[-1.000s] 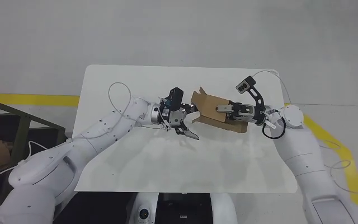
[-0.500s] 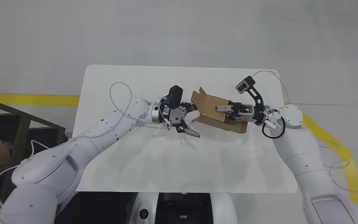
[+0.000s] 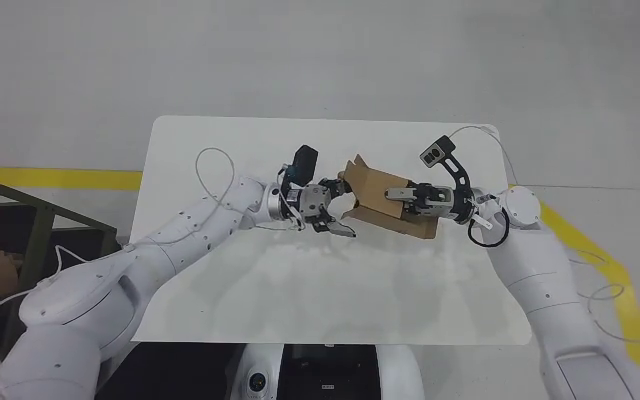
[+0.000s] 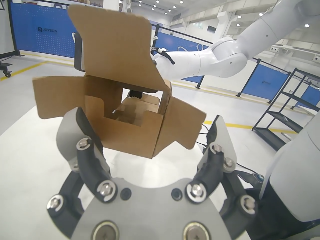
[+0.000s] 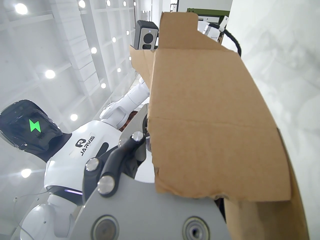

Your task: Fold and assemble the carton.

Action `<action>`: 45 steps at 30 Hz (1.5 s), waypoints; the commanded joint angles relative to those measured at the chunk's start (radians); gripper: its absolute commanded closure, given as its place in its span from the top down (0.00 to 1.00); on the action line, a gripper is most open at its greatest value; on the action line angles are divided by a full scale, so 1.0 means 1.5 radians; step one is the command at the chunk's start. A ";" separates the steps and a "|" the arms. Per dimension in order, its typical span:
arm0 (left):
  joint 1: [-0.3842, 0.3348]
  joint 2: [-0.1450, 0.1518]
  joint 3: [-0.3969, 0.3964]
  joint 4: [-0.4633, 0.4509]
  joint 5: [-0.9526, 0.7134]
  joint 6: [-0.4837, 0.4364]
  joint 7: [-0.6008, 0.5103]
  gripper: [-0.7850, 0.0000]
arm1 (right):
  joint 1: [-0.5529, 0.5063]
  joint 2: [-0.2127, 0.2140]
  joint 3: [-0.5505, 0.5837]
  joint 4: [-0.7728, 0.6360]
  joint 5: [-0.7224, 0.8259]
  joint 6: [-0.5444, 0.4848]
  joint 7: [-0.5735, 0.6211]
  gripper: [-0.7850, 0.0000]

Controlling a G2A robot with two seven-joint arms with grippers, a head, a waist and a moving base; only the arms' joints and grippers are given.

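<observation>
The carton (image 3: pixel 388 203) is found right of centre over the white table (image 3: pixel 200 150) in the top view, its end flaps open. The left gripper (image 3: pixel 336 212) is spread wide just before this open end, and nothing is held by it. The right gripper (image 3: pixel 403 191) is closed on 1 wall of the carton; 1 finger (image 5: pixel 137 126) is hidden partly by cardboard. Blue panels (image 4: pixel 45 36) with print and a black rack (image 4: pixel 287 116) are seen behind.
</observation>
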State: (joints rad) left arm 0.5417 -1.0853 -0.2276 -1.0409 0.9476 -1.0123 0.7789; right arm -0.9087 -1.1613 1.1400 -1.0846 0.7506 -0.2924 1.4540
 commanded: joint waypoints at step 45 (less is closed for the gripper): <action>0.003 0.024 0.038 -0.035 -0.108 0.000 0.019 0.31 | -0.007 0.002 0.009 -0.007 -0.006 0.004 0.002 0.00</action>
State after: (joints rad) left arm 0.5444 -1.0508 -0.1700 -1.0946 0.7935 -1.0123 0.8078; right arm -0.9186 -1.1589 1.1528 -1.0940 0.7417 -0.2870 1.4569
